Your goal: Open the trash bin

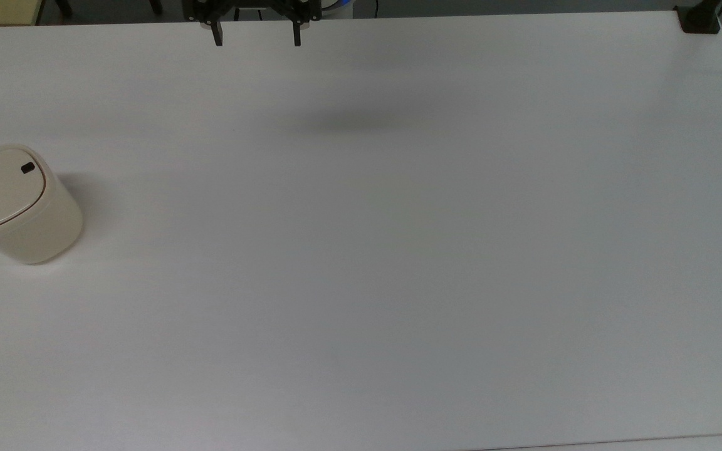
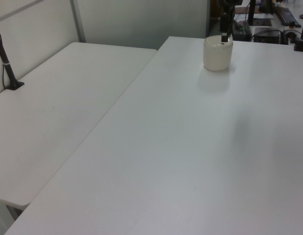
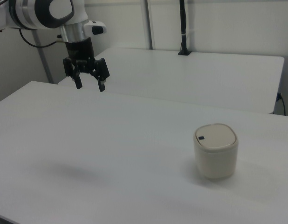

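cream plastic, closed and untouched: the bin (image 1: 19,207) stands upright on the white table (image 1: 398,250), at the top view's far left edge, with its flat lid (image 1: 0,186) seated flush all round inside the thin dark rim line. the small black button (image 1: 27,168) sits near the lid's edge on the side toward the top view's upper right; in the right view it lies at the lid's left, facing roughly toward the arm.

the gripper (image 1: 256,34) hangs high over the far edge of the table, at the top of the top view, fingers spread wide and pointing down with nothing between them. in the right view it (image 3: 90,82) hovers well above the surface at the right view's upper left, well apart from the bin (image 3: 216,150), which sits at the right view's lower right. a soft shadow on the bare table lies at the right view's lower left.

by my reading the task has not begun in any visible way: no contact, no lid lifted, no approach completed. everything is left, namely crossing the table toward the bin, coming down over the lid, and most likely pressing the button so the lid pops up. the button is small and off-centre, so a fingertip would need careful lining up, and the light bin could slide or tip if pushed from the side.
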